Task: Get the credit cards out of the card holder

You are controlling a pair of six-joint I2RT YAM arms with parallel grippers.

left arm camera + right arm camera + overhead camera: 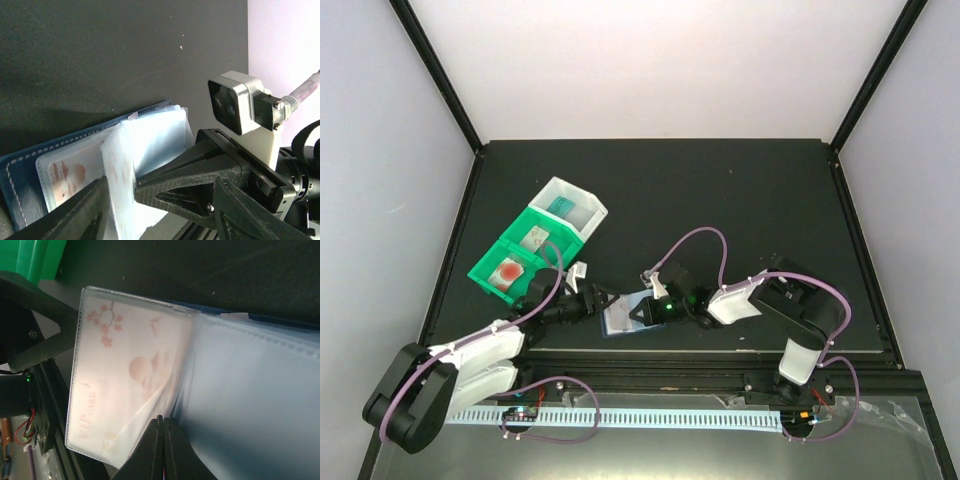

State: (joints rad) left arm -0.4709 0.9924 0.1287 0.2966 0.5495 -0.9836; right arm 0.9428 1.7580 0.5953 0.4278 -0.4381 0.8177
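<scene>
Where the right wrist camera looks down, a pale credit card (125,375) in a clear sleeve reads "VIP CARD" beneath pink blossom. The right gripper (163,440), pressed shut, touches that sleeve's edge. From the left wrist, the navy, white-stitched card holder (20,170) lies open, and the left gripper (165,216) gapes wide around its pale blue pockets. From above, the card holder sits just right of the green bin (505,245), between both grippers.

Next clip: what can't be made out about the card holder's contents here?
- Top external: card holder too small to show any cards.
- Right wrist: VIP card blurred behind cloudy plastic; right tool covers one corner.
- Left wrist: any cards behind the sleeves hidden; holder cut off at the frame's left edge.
</scene>
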